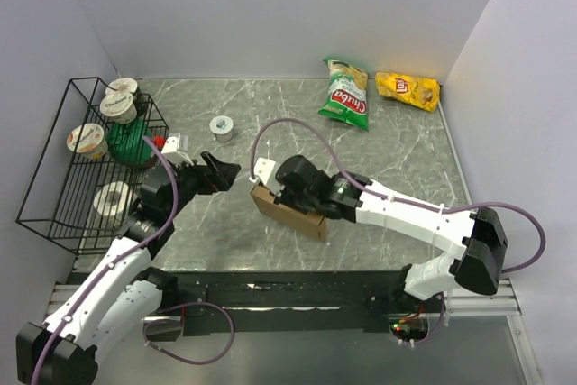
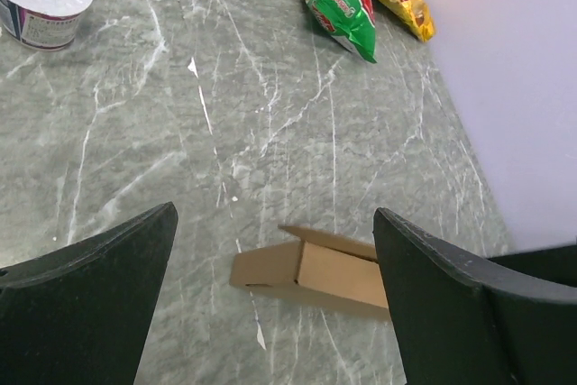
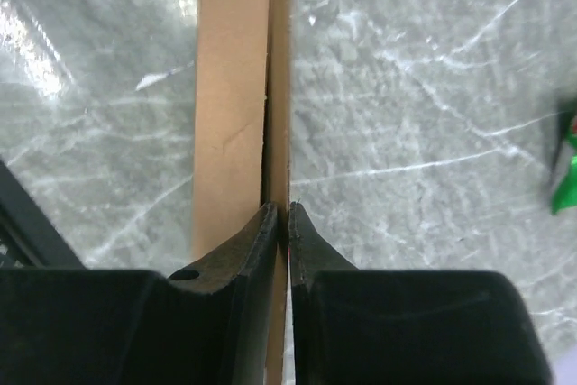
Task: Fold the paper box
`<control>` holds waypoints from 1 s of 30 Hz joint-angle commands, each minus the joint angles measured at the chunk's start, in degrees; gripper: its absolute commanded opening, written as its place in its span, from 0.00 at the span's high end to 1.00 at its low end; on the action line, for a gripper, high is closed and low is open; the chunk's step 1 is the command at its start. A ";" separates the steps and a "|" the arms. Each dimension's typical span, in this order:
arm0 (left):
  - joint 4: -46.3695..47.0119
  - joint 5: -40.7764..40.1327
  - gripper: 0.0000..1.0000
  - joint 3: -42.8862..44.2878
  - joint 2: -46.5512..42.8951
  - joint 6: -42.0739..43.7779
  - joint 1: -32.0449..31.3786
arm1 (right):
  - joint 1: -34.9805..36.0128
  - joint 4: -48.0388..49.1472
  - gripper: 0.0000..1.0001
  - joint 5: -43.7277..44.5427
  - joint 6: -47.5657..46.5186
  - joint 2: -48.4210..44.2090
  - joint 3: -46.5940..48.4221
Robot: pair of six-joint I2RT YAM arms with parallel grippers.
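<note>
We judge the paper box light and crease-prone, best taken by its thin wall, where our right fingers clamp it; our left fingers are spread wide and empty.

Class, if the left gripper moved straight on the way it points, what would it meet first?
Probably the brown cardboard box, lying just ahead between the open fingers of the left gripper; depth is unclear.
</note>
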 commanded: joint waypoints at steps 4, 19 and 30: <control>1.01 1.94 0.04 0.48 -0.38 -0.11 0.45 | -4.56 -2.47 0.82 -9.43 -3.02 2.52 2.86; 13.04 8.87 0.04 -6.10 0.15 0.77 0.45 | -8.17 3.87 0.50 -11.54 -1.98 -0.20 0.83; 21.39 14.06 0.04 -8.22 4.54 1.91 0.45 | -9.75 4.83 0.27 -11.98 2.06 -7.75 -2.06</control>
